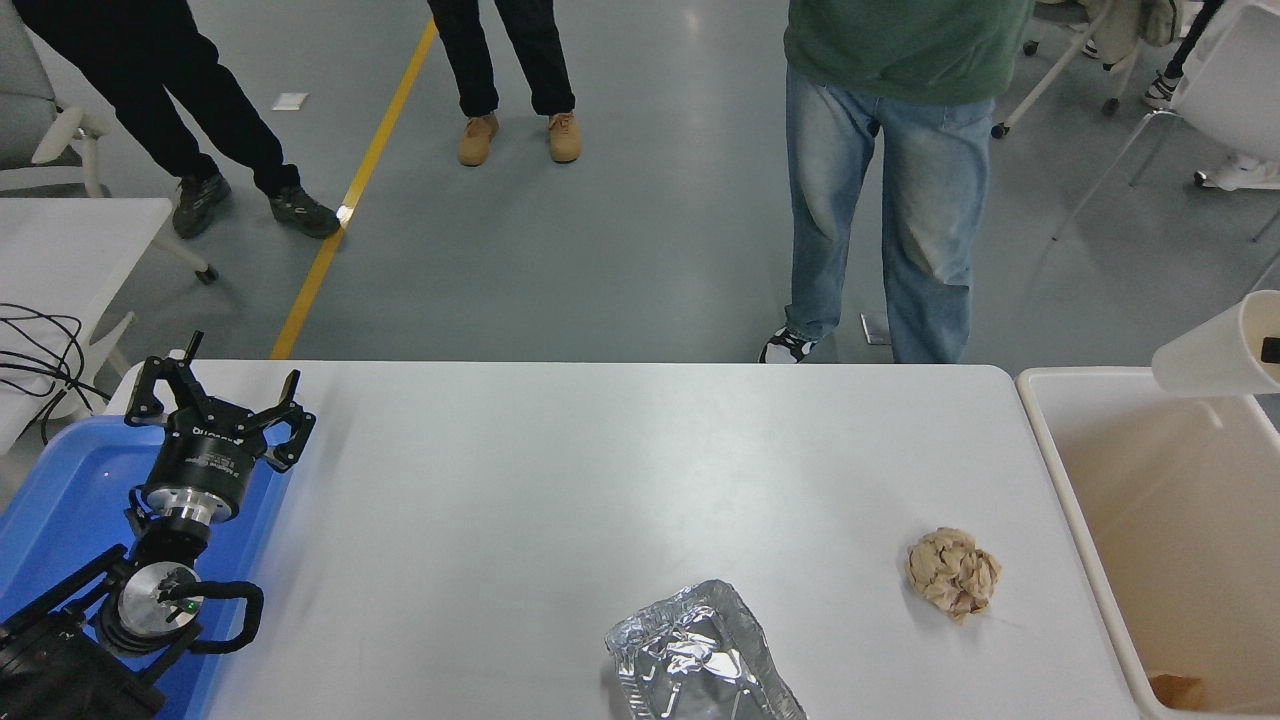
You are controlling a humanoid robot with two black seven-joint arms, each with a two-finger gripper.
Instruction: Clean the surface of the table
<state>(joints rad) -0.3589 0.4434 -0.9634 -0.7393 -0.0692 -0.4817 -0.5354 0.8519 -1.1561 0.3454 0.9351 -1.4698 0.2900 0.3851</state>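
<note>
The white table surface (pixel 560 470) fills the middle of the view. On it lie a crumpled brown paper ball (pixel 953 572) at the right and a crushed foil tray (pixel 700 655) at the front edge. A white paper cup (pixel 1210 352) hangs tilted over the far end of the white bin (pixel 1050 470), at the picture's right edge. Only a black tip of my right gripper (pixel 1271 350) shows, at the cup's rim, holding it. My left gripper (pixel 215 400) is parked open over the blue tray (pixel 60 500) at the lower left.
The bin to the right of the table holds a brown scrap (pixel 1178 688) at its near end. A person in jeans (pixel 880 220) stands at the table's far edge; two more people stand further back. A smaller white table (pixel 70 240) with cables stands at the left.
</note>
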